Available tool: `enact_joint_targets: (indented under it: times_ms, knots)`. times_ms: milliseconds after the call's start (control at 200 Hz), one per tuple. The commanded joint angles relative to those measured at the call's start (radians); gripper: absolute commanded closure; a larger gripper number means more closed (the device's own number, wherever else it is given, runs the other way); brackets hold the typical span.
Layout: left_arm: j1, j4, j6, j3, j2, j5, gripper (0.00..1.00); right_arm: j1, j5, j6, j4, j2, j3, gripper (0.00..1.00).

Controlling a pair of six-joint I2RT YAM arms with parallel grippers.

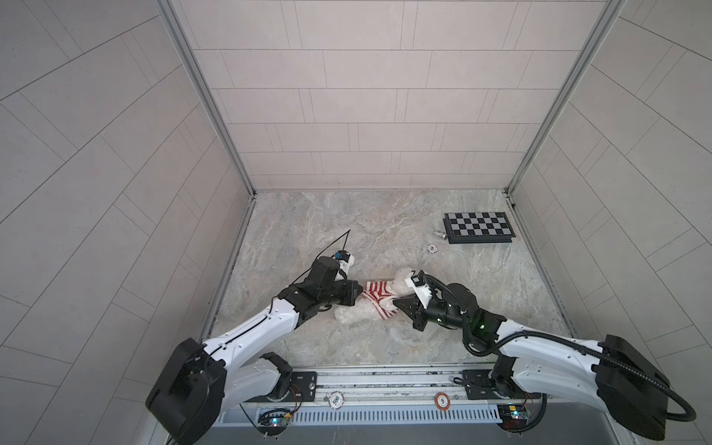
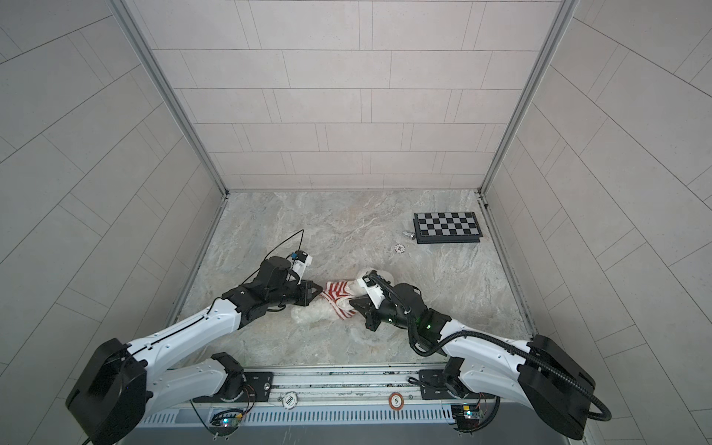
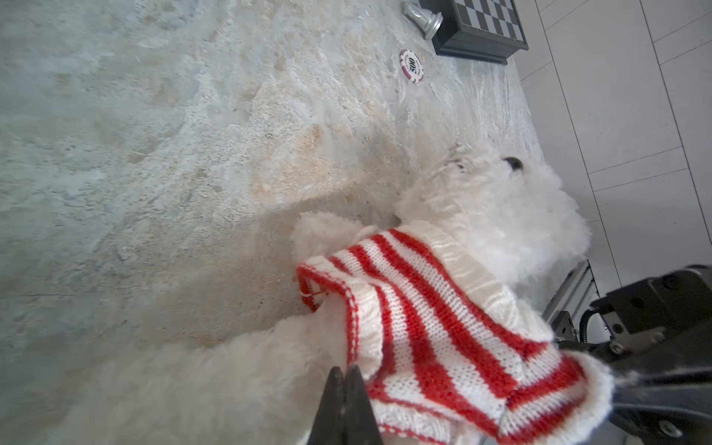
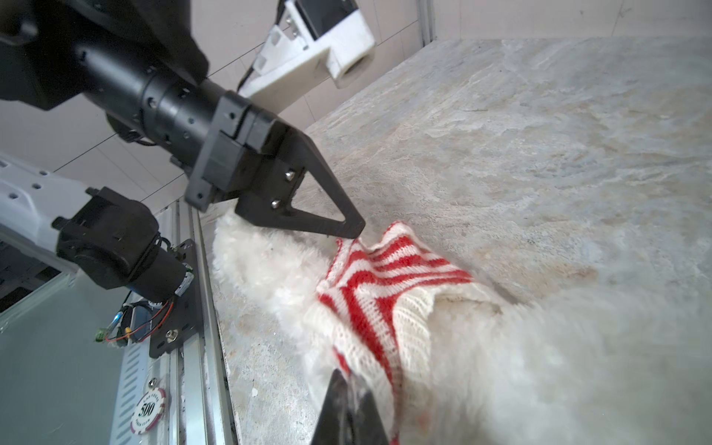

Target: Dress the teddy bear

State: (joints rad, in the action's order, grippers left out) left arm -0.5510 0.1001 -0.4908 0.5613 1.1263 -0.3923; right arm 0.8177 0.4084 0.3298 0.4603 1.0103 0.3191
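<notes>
Two sides of the small red-and-white striped knit sweater (image 3: pixel 435 327) are pinched tight. The black left fingers (image 4: pixel 352 228) are squeezed shut on one edge, and the black right fingers (image 4: pixel 333 408) on the other. The fluffy white teddy bear (image 3: pixel 493 208) lies on the grey marble surface (image 1: pixel 346 231) between them, with its head already out of the collar. I think they hold it this way to tug the bunched sweater down the bear's tummy. The thick fur may snag it. Well beyond the bear's head lie a round poker chip (image 1: pixel 432 249), a silver chess piece (image 1: pixel 439 234) and a black-and-silver chess board (image 1: pixel 477 227). None of them is in the way.
</notes>
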Motion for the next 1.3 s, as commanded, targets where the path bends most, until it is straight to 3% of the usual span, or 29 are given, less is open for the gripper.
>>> enact_joint_targets:
  times_ms: [0, 160, 260, 390, 566, 826, 1066, 1297]
  knots:
    - [0.038, 0.088, 0.047, -0.001, -0.022, 0.07, 1.0, -0.003, 0.065, -0.063, -0.008, -0.068, -0.013, 1.0]
    - [0.034, 0.034, 0.014, -0.017, -0.016, 0.028, 1.0, -0.003, 0.01, -0.053, 0.01, -0.061, -0.009, 1.0]
    - [0.011, -0.005, -0.016, -0.023, -0.02, 0.014, 1.0, -0.003, -0.07, -0.04, 0.0, -0.018, 0.011, 0.87]
    - [-0.023, -0.067, -0.071, -0.03, -0.021, -0.014, 1.0, 0.006, -0.078, -0.061, -0.063, 0.007, 0.06, 0.68]
    - [-0.05, -0.125, -0.124, -0.032, -0.012, -0.035, 1.0, 0.139, -0.214, -0.18, -0.248, -0.047, 0.138, 0.52]
    - [-0.066, -0.166, -0.161, -0.037, -0.002, -0.045, 1.0, 0.297, -0.359, -0.259, -0.317, 0.082, 0.23, 0.5]
    - [-0.066, -0.183, -0.18, -0.056, -0.009, -0.04, 1.0, 0.323, -0.412, -0.273, -0.289, 0.235, 0.294, 0.59]
    - [-0.067, -0.216, -0.204, -0.079, -0.013, -0.046, 1.0, 0.328, -0.437, -0.271, -0.253, 0.322, 0.345, 0.6]
